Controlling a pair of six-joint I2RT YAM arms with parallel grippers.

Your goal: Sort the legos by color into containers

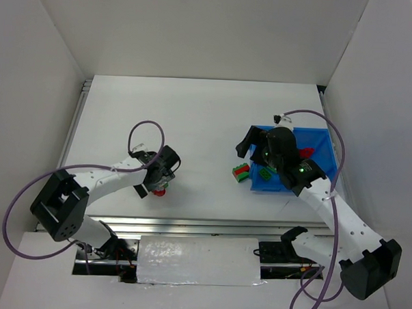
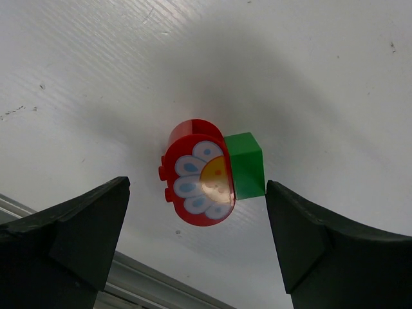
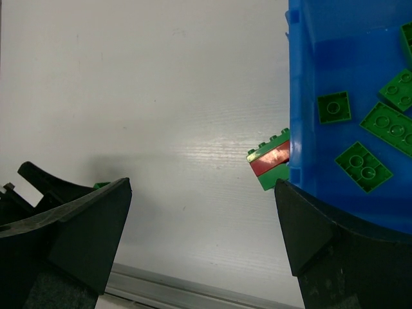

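Observation:
A round red-white flower piece (image 2: 196,182) joined to a green brick (image 2: 246,166) lies on the white table. My left gripper (image 2: 196,248) is open, hovering with a finger on either side of it; the piece shows in the top view (image 1: 161,189) under that gripper (image 1: 158,178). My right gripper (image 3: 203,238) is open and empty over the blue bin's (image 3: 302,96) left wall, as the top view (image 1: 256,153) also shows. Several green bricks (image 3: 364,166) lie in the bin. A green-red-green stack (image 3: 269,161) lies on the table against the bin's outer wall.
The stack (image 1: 241,172) lies left of the bin (image 1: 324,140). A red piece (image 1: 306,152) shows in the bin's right part. A metal rail (image 1: 189,225) runs along the table's near edge, close to both grippers. White walls enclose the table.

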